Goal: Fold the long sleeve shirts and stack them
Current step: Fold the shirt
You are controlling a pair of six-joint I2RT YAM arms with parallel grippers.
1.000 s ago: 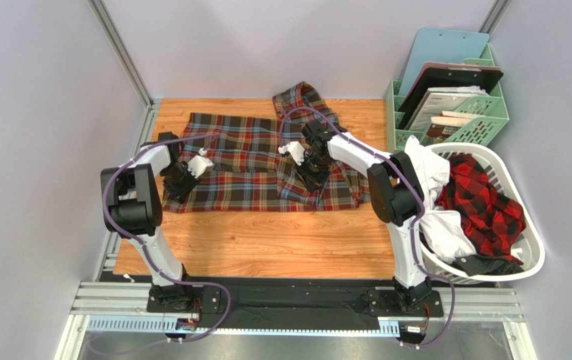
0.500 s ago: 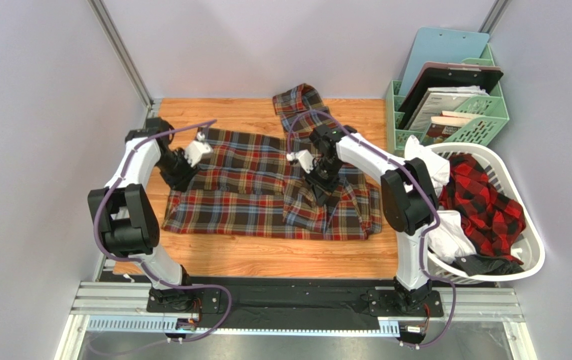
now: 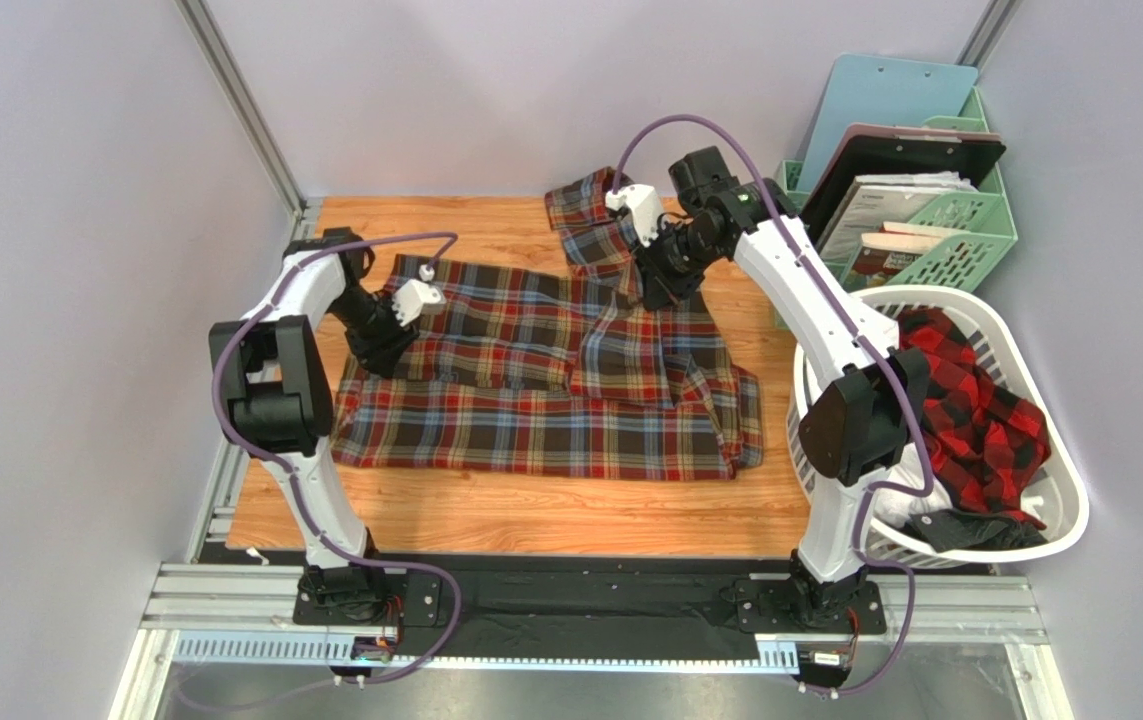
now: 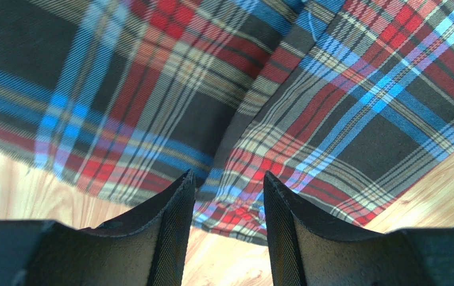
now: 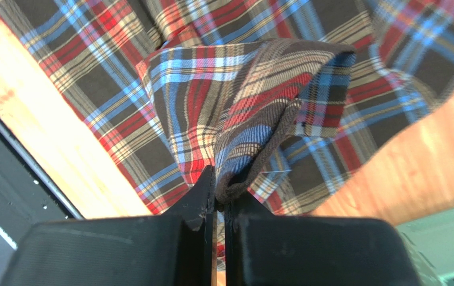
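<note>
Left gripper (image 3: 386,354), seen from overhead, hangs low over the left edge of a dark brown-olive tartan shirt (image 3: 532,393). The shirt is spread across a wooden table (image 3: 532,510), with one sleeve trailing toward the far wall. The left arm rises from its base, folds back at the elbow, then bends down and inward to the cloth. The right arm stretches long and nearly straight to the far side of the table; the right gripper (image 3: 657,285) points down at the shirt's upper part, near the sleeve. A red-and-black check shirt (image 3: 983,405) lies in a white laundry basket (image 3: 1051,525) at the right, beside a green file rack (image 3: 968,225).

From the left wrist, the left gripper (image 4: 226,196) has its two dark fingers (image 4: 172,220) parted with a clear gap and nothing caught in it. The tartan shirt (image 4: 342,107) lies beneath — its hem crosses the bare table (image 4: 8,179).

From the right wrist, the right gripper (image 5: 220,193) is pinched tight on a bunched fold of the tartan shirt (image 5: 259,95). That fold stands lifted above the rest of the cloth and the table (image 5: 432,161) below.
</note>
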